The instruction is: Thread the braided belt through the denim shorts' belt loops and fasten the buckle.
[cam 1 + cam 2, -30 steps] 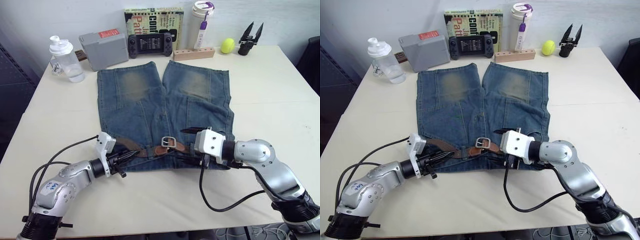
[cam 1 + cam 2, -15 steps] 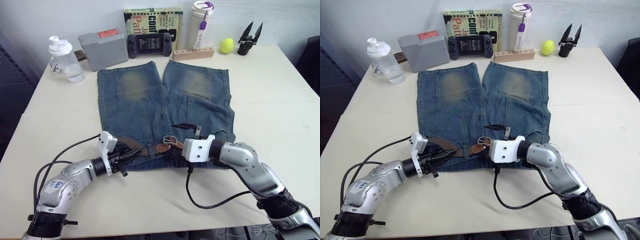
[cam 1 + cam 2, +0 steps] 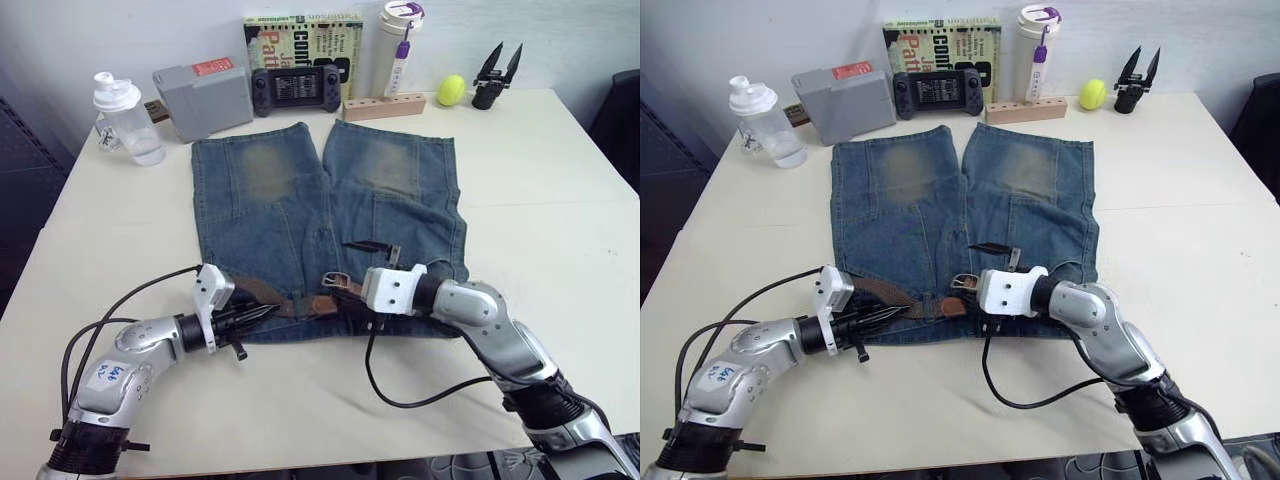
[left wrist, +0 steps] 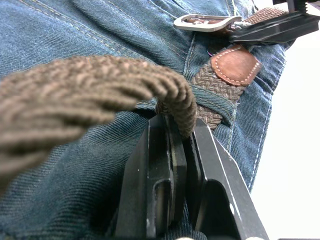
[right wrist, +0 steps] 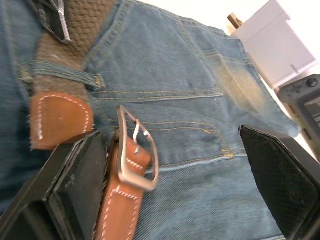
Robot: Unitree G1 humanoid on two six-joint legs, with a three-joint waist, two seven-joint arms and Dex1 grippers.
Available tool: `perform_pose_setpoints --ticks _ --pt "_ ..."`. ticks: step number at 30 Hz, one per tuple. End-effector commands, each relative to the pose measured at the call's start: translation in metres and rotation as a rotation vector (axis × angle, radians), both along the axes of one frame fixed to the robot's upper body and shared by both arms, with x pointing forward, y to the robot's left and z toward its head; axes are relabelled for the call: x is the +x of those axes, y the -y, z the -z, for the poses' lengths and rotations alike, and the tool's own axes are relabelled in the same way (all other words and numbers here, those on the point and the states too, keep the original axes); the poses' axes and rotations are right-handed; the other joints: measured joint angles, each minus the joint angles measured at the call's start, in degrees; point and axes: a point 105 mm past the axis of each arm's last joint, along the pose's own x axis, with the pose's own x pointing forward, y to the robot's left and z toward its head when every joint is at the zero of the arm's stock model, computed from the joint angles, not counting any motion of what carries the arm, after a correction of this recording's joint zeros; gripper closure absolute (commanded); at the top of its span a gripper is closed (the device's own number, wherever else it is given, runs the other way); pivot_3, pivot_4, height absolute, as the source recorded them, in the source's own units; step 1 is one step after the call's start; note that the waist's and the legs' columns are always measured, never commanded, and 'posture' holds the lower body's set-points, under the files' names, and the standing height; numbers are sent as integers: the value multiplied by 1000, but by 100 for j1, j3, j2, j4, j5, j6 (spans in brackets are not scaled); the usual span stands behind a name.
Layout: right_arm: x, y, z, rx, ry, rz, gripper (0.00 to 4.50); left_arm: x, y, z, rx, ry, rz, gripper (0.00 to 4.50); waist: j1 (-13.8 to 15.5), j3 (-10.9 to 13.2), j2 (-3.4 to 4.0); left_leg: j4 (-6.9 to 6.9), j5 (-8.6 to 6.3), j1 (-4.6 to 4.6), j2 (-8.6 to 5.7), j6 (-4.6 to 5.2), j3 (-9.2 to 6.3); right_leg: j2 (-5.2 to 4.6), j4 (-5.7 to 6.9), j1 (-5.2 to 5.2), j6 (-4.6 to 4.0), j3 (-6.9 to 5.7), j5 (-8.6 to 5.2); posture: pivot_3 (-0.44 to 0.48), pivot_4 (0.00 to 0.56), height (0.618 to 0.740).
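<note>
Denim shorts [image 3: 325, 220] lie flat on the desk [image 3: 540, 200], waistband toward the robot. The braided belt [image 3: 265, 295] runs along that waistband, passing under a belt loop [image 5: 62, 75]. The left pincer [image 4: 172, 150] is clamped on the belt's woven part. The right pincer [image 5: 172, 165], spread wide and empty, straddles the buckle [image 5: 137, 150], just beside the belt's leather tip [image 4: 235, 65].

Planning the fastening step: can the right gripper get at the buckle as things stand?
Probably yes. The right gripper is open, and the buckle lies beside one finger on the denim shorts, with nothing over it.
</note>
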Motion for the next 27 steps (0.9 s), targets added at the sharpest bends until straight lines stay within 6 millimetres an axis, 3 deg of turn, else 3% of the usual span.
perform_pose_setpoints --ticks 1,13,23,27 --pt "-16 -1 -15 -13 70 -82 46 1 3 1 -3 1 22 4500 8 0 0 0 0 1 -1 0 0 -1 2 0 0 0 0 0 150 726" --pt "-19 -4 7 -161 212 -128 46 2 11 5 51 36 95 4500 37 0 -1 2 2 1 -4 3 0 -5 4 0 0 0 0 0 150 726" --pt "-11 -7 9 -182 241 -125 46 4 10 4 49 41 83 4500 39 -1 -1 5 3 -1 -4 5 -1 -6 6 0 0 0 0 0 150 726" --pt "-10 -16 -3 -125 258 -137 46 4 10 5 51 40 78 4500 36 -1 -1 6 3 0 -4 5 -1 -6 7 0 0 0 0 0 150 726"
